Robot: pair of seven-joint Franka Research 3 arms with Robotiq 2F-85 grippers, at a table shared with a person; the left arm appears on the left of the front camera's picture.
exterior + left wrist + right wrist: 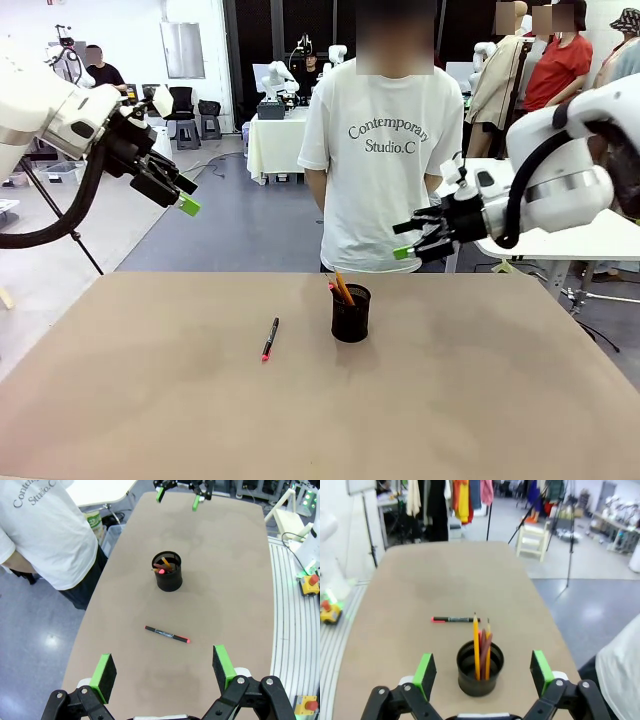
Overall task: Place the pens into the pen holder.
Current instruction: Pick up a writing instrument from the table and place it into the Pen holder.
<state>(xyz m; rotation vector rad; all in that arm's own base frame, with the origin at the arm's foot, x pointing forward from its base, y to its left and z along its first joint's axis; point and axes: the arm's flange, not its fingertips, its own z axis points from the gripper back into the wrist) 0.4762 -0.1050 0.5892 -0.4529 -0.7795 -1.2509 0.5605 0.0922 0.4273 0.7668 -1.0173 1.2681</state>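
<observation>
1. A workshop with other benches and people lies behind a bare brown table (pixel 120 400). A person in a white T-shirt (pixel 385 150) stands at its far edge, taking no part just now.
2. The left gripper (pixel 188 196) hangs high above the table's left side. Its jaws are spread wide with nothing between them, and it points down toward the middle.
3. The black pen (pixel 270 339) lies flat near the table's middle, left of the holder and clear of it. Its red end points toward the near edge. Nothing touches it.
4. The holder (pixel 351 313) stands upright at about the table's middle, a little closer to the far edge than the pen. In it two yellow pencils (pixel 476 645) and at least two reddish pens stand on end, leaning on the rim.
5. The right gripper (pixel 402 240) hovers above the table to the right of the holder. It is also fully open and empty.
6. Judged from this, at least four pens are done and the black one is left; neither arm is near it.
7. The next move likely suits the left arm:
   - turn the jaws across the pen's thin barrel;
   - come down near its middle and close just above the tabletop;
   - lift, tip the pen upright and drop it into the holder's free space without knocking the cup.
</observation>
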